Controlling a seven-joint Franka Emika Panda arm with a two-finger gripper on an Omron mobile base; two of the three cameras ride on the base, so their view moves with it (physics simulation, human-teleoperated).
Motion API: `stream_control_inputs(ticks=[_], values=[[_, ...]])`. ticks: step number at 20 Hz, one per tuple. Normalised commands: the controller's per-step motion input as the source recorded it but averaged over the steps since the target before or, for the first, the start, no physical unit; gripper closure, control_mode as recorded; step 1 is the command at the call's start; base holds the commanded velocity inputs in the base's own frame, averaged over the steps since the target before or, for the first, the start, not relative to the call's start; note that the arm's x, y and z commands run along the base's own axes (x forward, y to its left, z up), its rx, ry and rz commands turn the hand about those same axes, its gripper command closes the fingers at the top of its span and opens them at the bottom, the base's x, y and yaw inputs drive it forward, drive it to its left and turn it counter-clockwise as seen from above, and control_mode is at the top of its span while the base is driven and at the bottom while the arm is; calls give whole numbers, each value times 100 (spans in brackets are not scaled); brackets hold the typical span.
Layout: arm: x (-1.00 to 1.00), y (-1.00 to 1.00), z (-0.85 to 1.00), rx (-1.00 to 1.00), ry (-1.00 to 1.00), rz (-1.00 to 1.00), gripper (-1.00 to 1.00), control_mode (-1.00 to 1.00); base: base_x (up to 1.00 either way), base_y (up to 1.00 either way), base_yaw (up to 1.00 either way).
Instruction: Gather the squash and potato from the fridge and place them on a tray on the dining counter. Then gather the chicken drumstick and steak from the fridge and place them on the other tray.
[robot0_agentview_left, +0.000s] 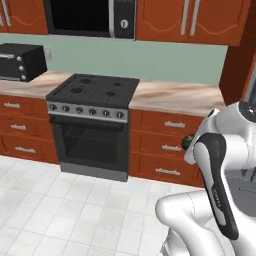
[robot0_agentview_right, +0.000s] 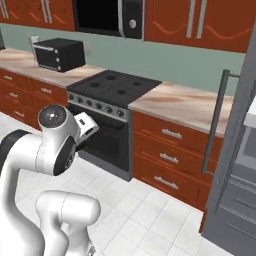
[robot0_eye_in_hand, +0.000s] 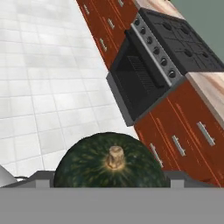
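Right now the squash (robot0_eye_in_hand: 111, 161) sits between the fingers (robot0_eye_in_hand: 43, 178), which are spread wide and clamped on its sides. Seen from the hand, the dark green ball fills the lower middle of the picture, its pale tan stem stub pointing toward the camera. Grey finger tips show at its left and right flanks, touching it. Beyond the squash lie the white tiled floor (robot0_eye_in_hand: 39, 65), the black oven (robot0_eye_in_hand: 135, 83) and the red-brown drawers (robot0_eye_in_hand: 183, 135) beside it.

From the left base camera, the white arm (robot0_agentview_left: 215, 165) rises at the lower right, and a small dark green bit of the squash (robot0_agentview_left: 186, 143) peeks out at the arm's left edge, in front of the drawers (robot0_agentview_left: 165, 145). The stove (robot0_agentview_left: 95, 90) stands in the middle, with the marbled tabletop (robot0_agentview_left: 175, 97) on either side and a black toaster oven (robot0_agentview_left: 20, 61) at the far left.

From the right base camera, the arm (robot0_agentview_right: 45, 150) stands at the lower left, and the grey fridge (robot0_agentview_right: 235, 165) with its long bar handle stands at the right edge, with the stove (robot0_agentview_right: 112, 87) well to its left.
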Motion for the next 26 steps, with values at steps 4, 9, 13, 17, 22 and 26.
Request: stream_control_inputs(ticks=[4,9,13,17,22,26], values=[[0,0,0,0,0,0,100,100,75,40,26],[0,0,0,0,0,0,100,100,79,22,29],[0,0,0,0,0,0,100,100,66,17,34],[0,0,0,0,0,0,100,100,55,40,38],[0,0,0,0,0,0,100,100,50,62,37],[0,0,0,0,0,0,100,100,62,50,33]])
